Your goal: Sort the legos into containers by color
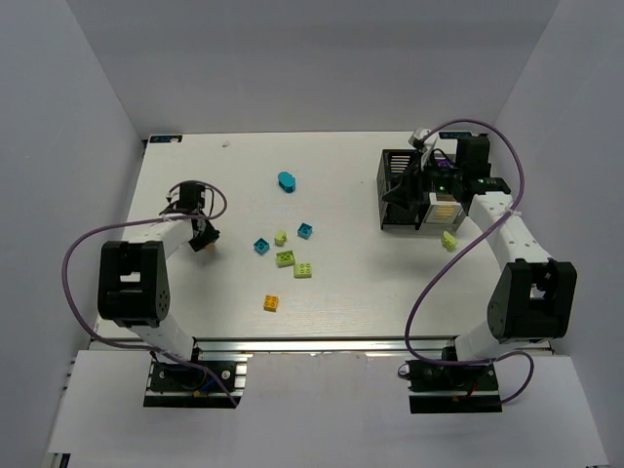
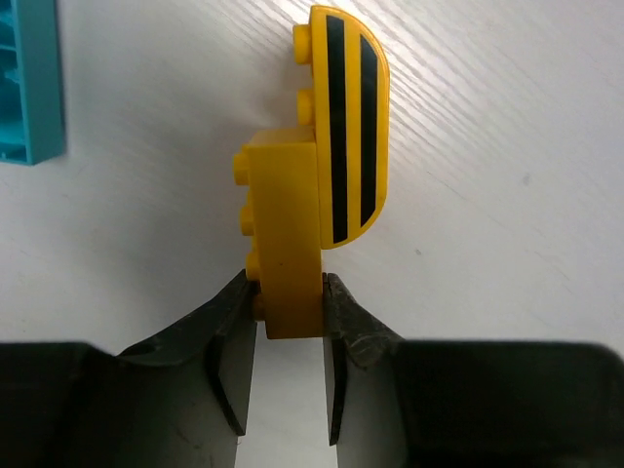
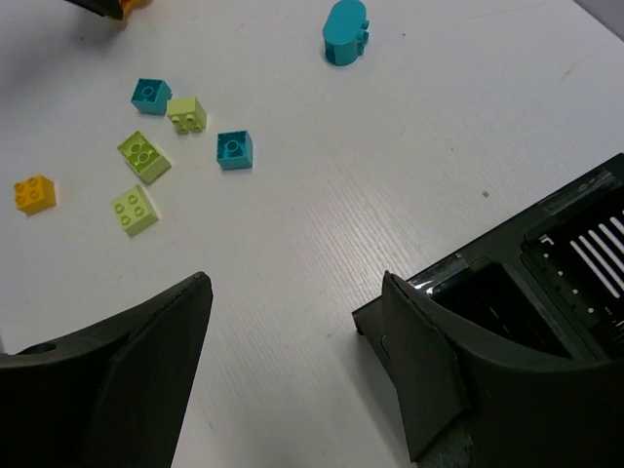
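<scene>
In the left wrist view a yellow lego (image 2: pixel 288 234) with a black-striped rounded piece lies on the white table, and my left gripper (image 2: pixel 290 312) is shut on its near end, both fingers touching its sides. From above, that gripper (image 1: pixel 204 240) is at the table's left. Loose legos lie mid-table: a rounded teal one (image 1: pixel 287 180), two small teal ones (image 1: pixel 261 246) (image 1: pixel 305 230), lime ones (image 1: pixel 285 258) (image 1: pixel 303 270) and an orange one (image 1: pixel 271 303). My right gripper (image 3: pixel 297 331) is open and empty beside the black container (image 3: pixel 507 302).
The black bin (image 1: pixel 400 190) and its white tray (image 1: pixel 441 207) stand at the back right under the right arm. A lime lego (image 1: pixel 448 240) lies just in front of them. A teal brick (image 2: pixel 29 78) shows at the left wrist view's upper left edge.
</scene>
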You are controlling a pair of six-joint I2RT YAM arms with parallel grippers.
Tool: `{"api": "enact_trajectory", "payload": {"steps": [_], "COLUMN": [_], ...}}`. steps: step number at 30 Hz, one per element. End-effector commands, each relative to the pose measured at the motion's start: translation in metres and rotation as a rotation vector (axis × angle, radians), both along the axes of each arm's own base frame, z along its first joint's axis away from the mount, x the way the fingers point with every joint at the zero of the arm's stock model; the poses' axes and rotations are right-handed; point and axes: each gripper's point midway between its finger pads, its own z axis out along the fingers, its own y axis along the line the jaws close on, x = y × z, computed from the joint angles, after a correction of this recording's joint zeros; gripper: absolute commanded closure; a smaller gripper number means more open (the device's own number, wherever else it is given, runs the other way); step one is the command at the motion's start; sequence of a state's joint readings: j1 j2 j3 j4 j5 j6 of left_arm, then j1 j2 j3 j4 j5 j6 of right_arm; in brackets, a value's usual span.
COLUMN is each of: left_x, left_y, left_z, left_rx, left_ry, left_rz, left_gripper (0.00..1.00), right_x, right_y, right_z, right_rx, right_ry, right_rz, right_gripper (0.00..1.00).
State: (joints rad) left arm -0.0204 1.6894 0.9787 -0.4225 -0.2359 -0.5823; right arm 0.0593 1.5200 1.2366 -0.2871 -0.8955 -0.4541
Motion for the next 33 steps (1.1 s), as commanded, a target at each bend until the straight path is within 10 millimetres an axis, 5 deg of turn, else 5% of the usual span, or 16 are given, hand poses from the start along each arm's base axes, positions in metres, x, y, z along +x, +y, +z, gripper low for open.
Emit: {"api": "enact_trajectory", "payload": {"steps": [1, 5, 6, 13, 16, 22, 33], "left_x": [0.010, 0.004, 0.004, -0.043, -0.063, -0.072, -0.078], "left_y": [-0.016, -0.060, -0.080, -0.164, -0.195, -0.216, -0.233], "left_z": [0.043, 0.080, 0.106, 0.163, 0.168, 0.174, 0.168], "left_rx": [-0.081, -0.269, -0.344, -0.612, -0.652, -0.651, -0.632], "left_ry": [-0.165, -0.321, -0.415, -0.661, -0.683, -0.690, -0.671], "left_rz": [-0.073, -0.245, -0.331, -0.667, -0.752, -0.765, -0.766], "left_gripper": [0.87, 0.91, 0.91, 0.92, 0.93, 0.92, 0.92], "right_x": [0.005, 0.009, 0.008, -0.025, -0.032, -0.045, -0.070], "right_y": [0.003, 0.015, 0.020, 0.121, 0.163, 0.203, 0.235], "right_z": [0.028, 0.027, 0.024, 0.023, 0.030, 0.029, 0.033], "right_rx": [0.062, 0.121, 0.125, 0.186, 0.181, 0.183, 0.203], "right_ry": [-0.004, 0.143, 0.183, 0.467, 0.520, 0.595, 0.643], "right_rz": [-0.044, -0.121, -0.141, -0.158, -0.171, -0.165, -0.143], "right_gripper": [0.25, 0.30, 0.30, 0.24, 0.18, 0.11, 0.11]}}
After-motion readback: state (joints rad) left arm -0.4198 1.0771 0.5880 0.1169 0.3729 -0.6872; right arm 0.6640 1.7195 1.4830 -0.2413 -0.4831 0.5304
